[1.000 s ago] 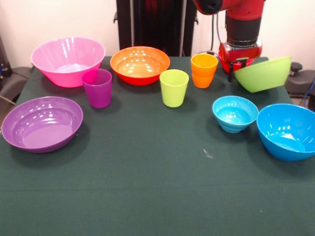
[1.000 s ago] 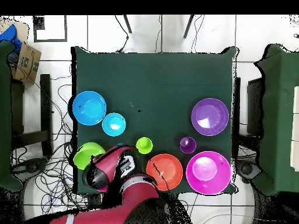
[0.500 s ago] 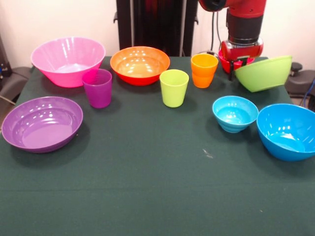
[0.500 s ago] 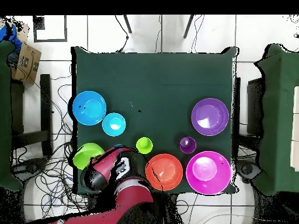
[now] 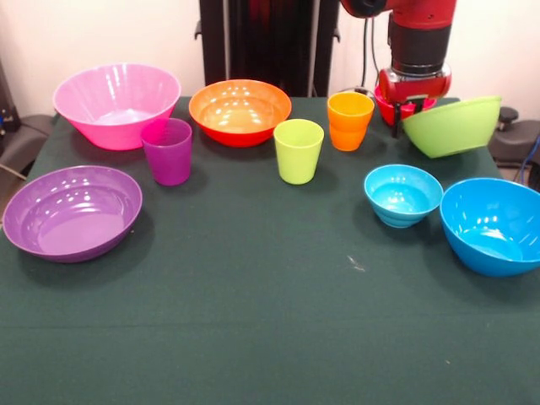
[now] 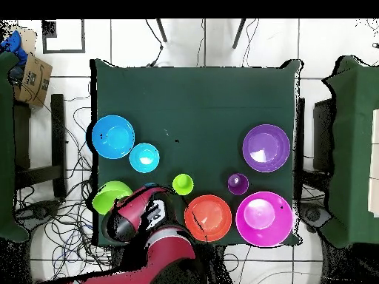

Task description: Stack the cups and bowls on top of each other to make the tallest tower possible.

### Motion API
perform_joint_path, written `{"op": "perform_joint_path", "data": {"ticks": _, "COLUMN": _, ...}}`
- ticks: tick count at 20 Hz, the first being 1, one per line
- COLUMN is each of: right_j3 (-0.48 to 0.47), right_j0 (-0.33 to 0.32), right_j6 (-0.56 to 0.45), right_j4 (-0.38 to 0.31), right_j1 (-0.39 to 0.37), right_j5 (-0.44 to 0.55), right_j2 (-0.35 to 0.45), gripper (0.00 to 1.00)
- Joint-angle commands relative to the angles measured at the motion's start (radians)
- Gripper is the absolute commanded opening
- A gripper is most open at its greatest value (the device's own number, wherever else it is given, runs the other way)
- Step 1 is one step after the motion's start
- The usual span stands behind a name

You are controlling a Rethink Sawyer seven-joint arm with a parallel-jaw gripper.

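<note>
My gripper [image 5: 407, 108] pinches the lime green bowl [image 5: 451, 126] by its rim, tilted. The big blue bowl [image 5: 494, 224] lies nearer the camera, below it in the front view.

Glossy smooth plastic bowls, pink [image 5: 116, 103], orange [image 5: 240, 110], purple [image 5: 72, 211], lime [image 5: 450, 126], blue [image 5: 493, 224], glossy plastic cups [image 5: 299, 150], matt dark green cloth on table [image 5: 253, 321], shiny red arm casing [image 5: 419, 17], brown cardboard box [image 6: 29, 80]

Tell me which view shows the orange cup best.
The front view: the orange cup stands fully visible between the lime green cup and the lime green bowl. In the overhead view the arm covers it entirely.
</note>
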Motion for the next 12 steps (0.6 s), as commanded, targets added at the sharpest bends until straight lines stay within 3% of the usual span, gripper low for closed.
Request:
{"op": "perform_joint_path", "data": {"ticks": 1, "right_j3": 0.031, "right_j0": -0.008, "right_j6": 0.067, "right_j4": 0.038, "right_j1": -0.013, "right_j5": 0.044, "right_j2": 0.038, "gripper": 0.00}}
{"op": "perform_joint_path", "data": {"ticks": 10, "right_j3": 0.041, "right_j0": 0.025, "right_j6": 0.065, "right_j4": 0.033, "right_j1": -0.069, "right_j5": 0.037, "right_j2": 0.001, "gripper": 0.00}}
{"op": "perform_joint_path", "data": {"ticks": 12, "right_j3": 0.048, "right_j0": 0.006, "right_j6": 0.053, "right_j4": 0.041, "right_j1": -0.082, "right_j5": 0.056, "right_j2": 0.017, "gripper": 0.00}}
